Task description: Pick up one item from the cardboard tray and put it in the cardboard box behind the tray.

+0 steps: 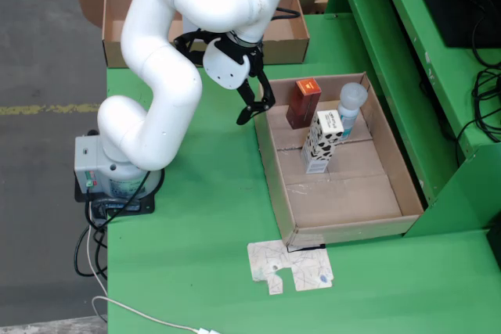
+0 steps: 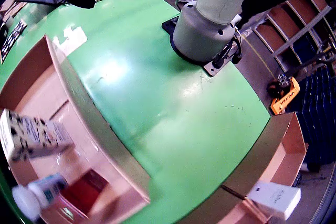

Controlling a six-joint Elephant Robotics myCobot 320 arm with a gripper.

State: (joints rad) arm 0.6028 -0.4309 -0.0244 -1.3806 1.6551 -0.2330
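Empty gripper point(image 1: 256, 107) with fingers spread beside cardboard tray point(image 1: 275, 170), wrist view alone reveals white carton point(image 2: 274, 199) inside rear cardboard box point(image 2: 291, 145)

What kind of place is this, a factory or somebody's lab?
Probably a workshop or warehouse corner: a green metal table on a bare concrete floor, cardboard boxes behind, and an orange pallet jack nearby.

Glossy white rounded arm point(image 1: 160, 52), black-fingered hand point(image 1: 257, 107), grey base point(image 2: 202, 32)

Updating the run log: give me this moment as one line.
phase: approach | gripper: open, empty, above table beside tray | tray: red box, cow-print carton, bottle | rear box: white item inside
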